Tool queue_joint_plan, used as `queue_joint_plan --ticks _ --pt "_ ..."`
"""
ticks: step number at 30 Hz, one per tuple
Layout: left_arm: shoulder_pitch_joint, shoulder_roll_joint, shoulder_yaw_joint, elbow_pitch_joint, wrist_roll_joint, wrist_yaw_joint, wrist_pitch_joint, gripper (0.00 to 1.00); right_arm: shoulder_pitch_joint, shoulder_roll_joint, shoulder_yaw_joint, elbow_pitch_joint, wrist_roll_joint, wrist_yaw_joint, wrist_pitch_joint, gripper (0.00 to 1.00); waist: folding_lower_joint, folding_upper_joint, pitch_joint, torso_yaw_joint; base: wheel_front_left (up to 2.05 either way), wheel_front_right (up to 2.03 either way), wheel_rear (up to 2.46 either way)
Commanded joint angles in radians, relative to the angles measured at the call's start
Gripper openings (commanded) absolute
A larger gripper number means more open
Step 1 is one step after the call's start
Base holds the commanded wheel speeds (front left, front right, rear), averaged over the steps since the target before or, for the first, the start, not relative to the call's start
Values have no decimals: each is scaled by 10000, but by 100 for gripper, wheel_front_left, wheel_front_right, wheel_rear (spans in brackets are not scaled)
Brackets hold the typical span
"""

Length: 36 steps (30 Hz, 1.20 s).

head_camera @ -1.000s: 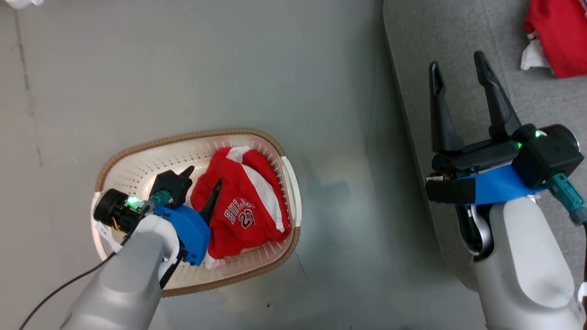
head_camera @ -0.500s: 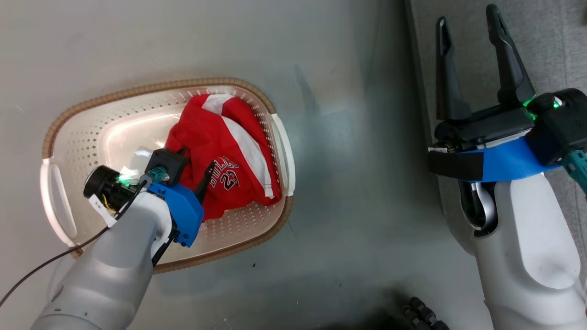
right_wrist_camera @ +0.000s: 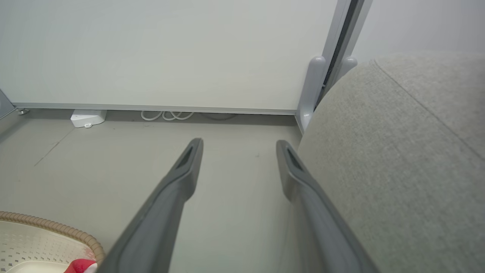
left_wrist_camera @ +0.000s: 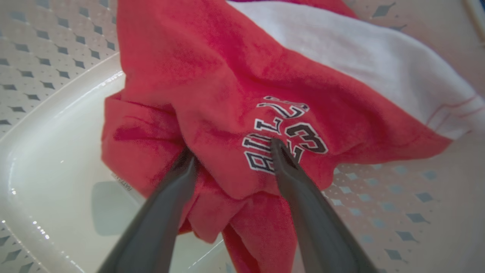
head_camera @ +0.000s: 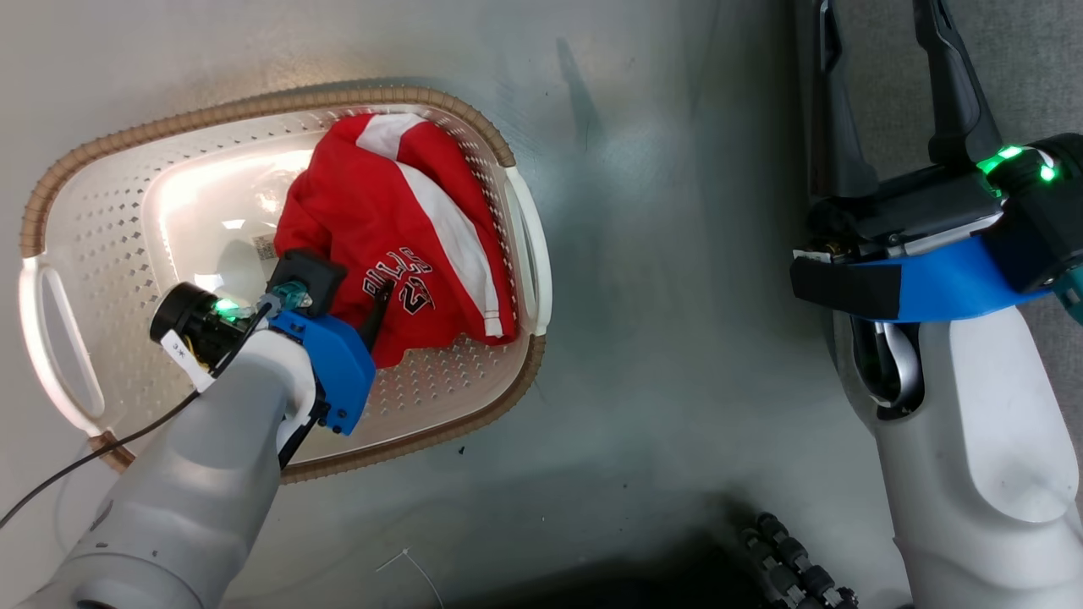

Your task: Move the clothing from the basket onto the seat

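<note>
**Red jersey cloth heaped in the basket, both jaws spread wide**

Crumpled red clothing [head_camera: 406, 220], soft knit with a broad white stripe and black-and-white "BULLS" lettering over a 23, heaped in the right half of the basket [head_camera: 101, 228]. Cream plastic tub, oval-rectangular, with walls pierced by small diamond holes. Smooth, glossy bottom, brown rope-like rim, a slot handle at each end. Stands on a smooth grey floor [head_camera: 660, 338], left of the seat [right_wrist_camera: 398, 159]. Light-grey woven upholstery there, rounded at the edge, crossed by one straight seam.

Left jaws open, down inside the basket. Long dark tapered fingers [left_wrist_camera: 303, 197] astride a fold of the cloth, tips pressed into it by the lettering, not closed on it.

Right jaws open and empty, above the floor just beside the seat's left edge.
</note>
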Motion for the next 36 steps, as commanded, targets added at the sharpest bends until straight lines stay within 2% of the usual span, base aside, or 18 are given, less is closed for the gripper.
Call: queue_joint_plan --ticks 1,7,8,9,10,11,19,27,36 --pt "-189 7 -103 24 -110 6 -27 100 -137 44 15 -60 -39 -10 -1 100 -1 -1 130 -34 0 0 0" --pt "-367 -82 -466 60 -331 6 -85 100 -103 64 -19 -79 -4 -9 -1 100 -1 -1 302 -92 0 0 0" --pt "-395 -87 -542 67 -385 6 -85 98 -90 65 -39 -74 -3 -9 -1 100 -1 -1 322 -98 0 0 0" --pt "-428 -92 -653 70 -416 6 -86 47 -80 67 -57 -65 -5 -9 -1 100 -1 -1 338 -103 0 0 0" --pt "-448 -87 -747 72 -435 6 -88 19 -78 69 -68 -61 -2 -9 -1 100 -1 -1 348 -113 0 0 0" --pt "-455 -86 -837 68 -485 6 -83 0 -72 70 -81 -60 4 -10 -1 100 -1 -1 350 -121 0 0 0" --pt "-523 -173 -1404 -119 -932 6 -204 0 -16 82 -150 23 -43 -9 -1 100 -1 -1 133 -33 0 0 0" --pt "-214 -223 -1841 -727 -1329 6 -372 0 173 82 -209 264 17 -10 -1 100 -1 -1 -648 224 0 0 0" --pt "485 121 -926 -2420 -826 6 -367 0 676 -22 -259 638 70 -11 -1 100 -1 -1 -2073 634 0 0 0"
